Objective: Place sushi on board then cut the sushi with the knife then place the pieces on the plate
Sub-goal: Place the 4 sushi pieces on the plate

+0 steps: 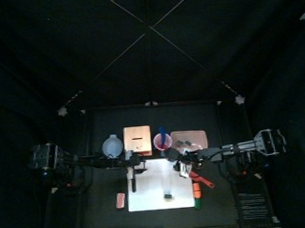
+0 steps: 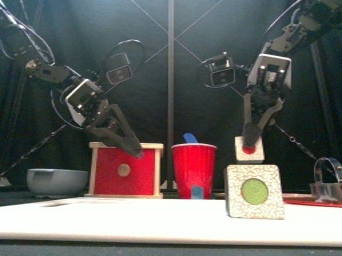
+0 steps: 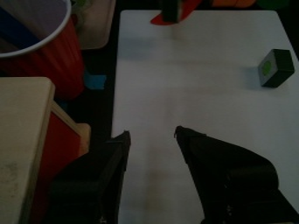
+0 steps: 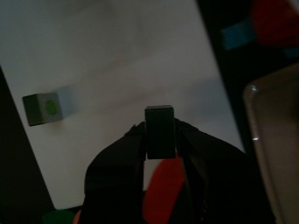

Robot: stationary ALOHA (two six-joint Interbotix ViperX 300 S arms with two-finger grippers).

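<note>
One dark green sushi piece point(image 2: 254, 191) stands on the white board point(image 2: 134, 218), pale face toward the front. It also shows as the sushi piece point(image 3: 275, 66) and the sushi piece point(image 4: 47, 107) in the wrist views. My right gripper point(image 2: 247, 148) hangs above and just behind it, partly open. A dark block point(image 4: 159, 129) sits between the jaw tips; I cannot tell what it is. My left gripper point(image 3: 152, 140) hovers open over the board's left part, with nothing between its jaws. The pink tray point(image 1: 187, 139) lies at the back right.
Along the back stand the blue-grey bowl point(image 2: 56, 180), the wooden box point(image 2: 124, 168) with its red drawer front, and the red cup point(image 2: 194, 170) holding the blue knife point(image 2: 190, 138). The metal cutter point(image 2: 327, 185) is at the far right. A small red toy point(image 1: 121, 199) lies left of the board.
</note>
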